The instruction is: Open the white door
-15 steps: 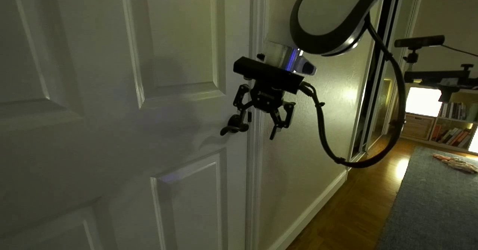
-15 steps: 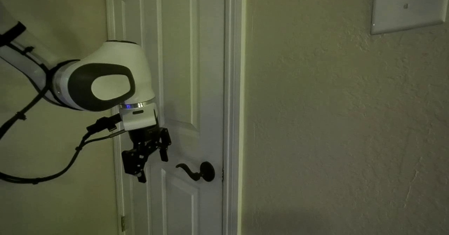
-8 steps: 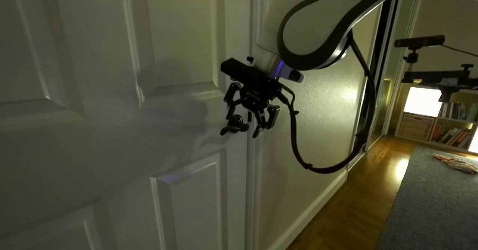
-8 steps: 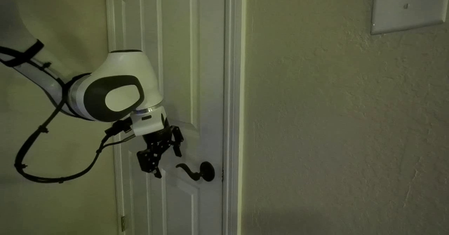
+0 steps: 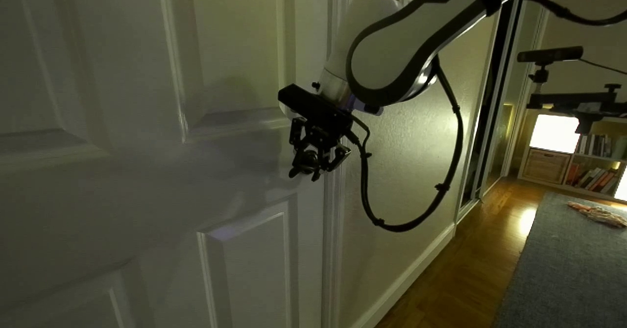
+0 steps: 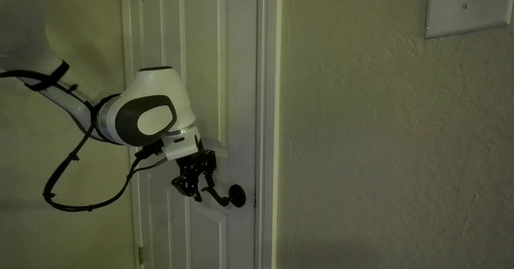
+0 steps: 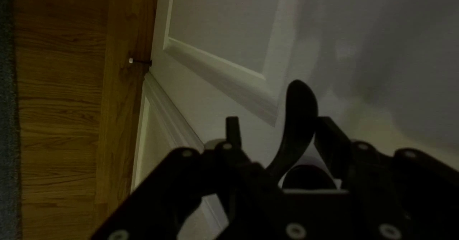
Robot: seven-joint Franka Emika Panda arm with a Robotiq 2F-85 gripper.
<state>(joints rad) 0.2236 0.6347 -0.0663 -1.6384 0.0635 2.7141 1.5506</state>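
The white door point(image 6: 241, 80) stands closed in its frame and also fills much of an exterior view point(image 5: 245, 171). Its dark lever handle point(image 6: 219, 197) points away from the latch edge. My gripper point(image 6: 204, 190) points down at the lever's free end. In the wrist view the gripper point(image 7: 279, 125) is partly open, with the lever point(image 7: 300, 107) between its fingers. The lever lies close to the right finger point(image 7: 333, 147); whether they touch I cannot tell. A gap shows to the left finger point(image 7: 233, 129). In an exterior view the gripper point(image 5: 305, 170) partly covers the handle.
The door frame point(image 6: 267, 100) and cream wall point(image 6: 381, 120) stand beside the latch edge, with a light switch plate point(image 6: 468, 10) high up. A looping cable point(image 5: 441, 186) hangs from the arm. A door stop point(image 7: 140, 61) sticks out low over the wooden floor point(image 7: 64, 125).
My gripper has moved across to the handle, so the lever's free end is now at its fingers. The fingers have come closer together. The door and lever have not visibly moved.
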